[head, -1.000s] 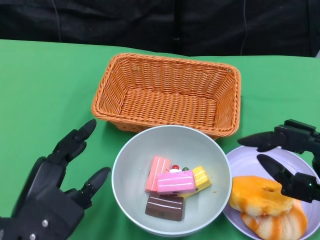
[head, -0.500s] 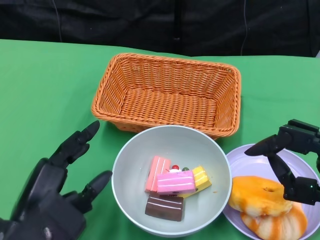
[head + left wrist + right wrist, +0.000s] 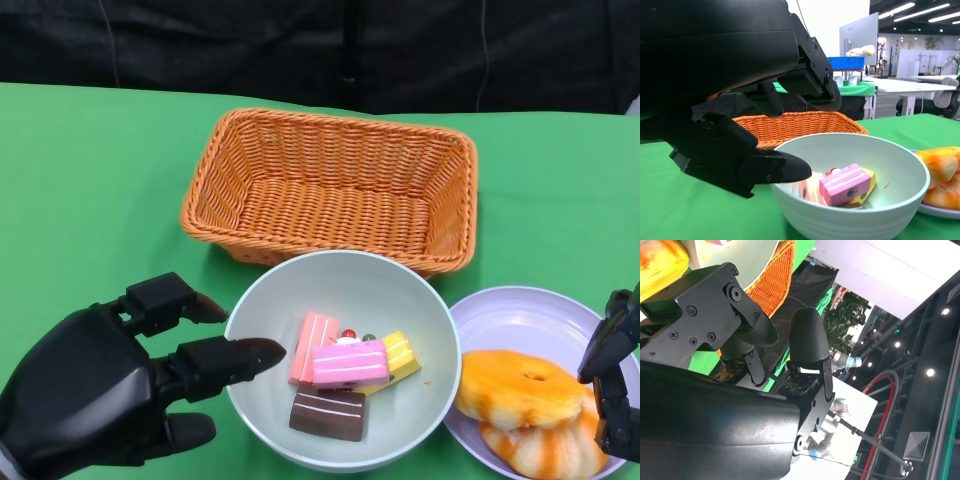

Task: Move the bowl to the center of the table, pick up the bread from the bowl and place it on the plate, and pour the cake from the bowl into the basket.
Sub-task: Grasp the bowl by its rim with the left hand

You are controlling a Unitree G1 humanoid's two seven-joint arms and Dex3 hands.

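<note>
Centrally, the bowl (image 3: pixel 340 360) sits on the green bench (image 3: pixel 90 190), cake pieces (image 3: pixel 345 372) inside. At its nine o'clock the left hand (image 3: pixel 110 385) spreads wide, one fingertip at the rim. Bread (image 3: pixel 530 410) lies on the plate (image 3: pixel 520 315) at three o'clock, beside the empty, spread right hand (image 3: pixel 612 385). The basket (image 3: pixel 335 185) stands at twelve.

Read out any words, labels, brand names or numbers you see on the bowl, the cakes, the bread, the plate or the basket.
There is no readable text.
The bowl, cake pieces, bread, plate and basket are all unmarked.
The left robot hand and right robot hand show only screws, no lettering.
The background room in the wrist views shows no legible signs.
</note>
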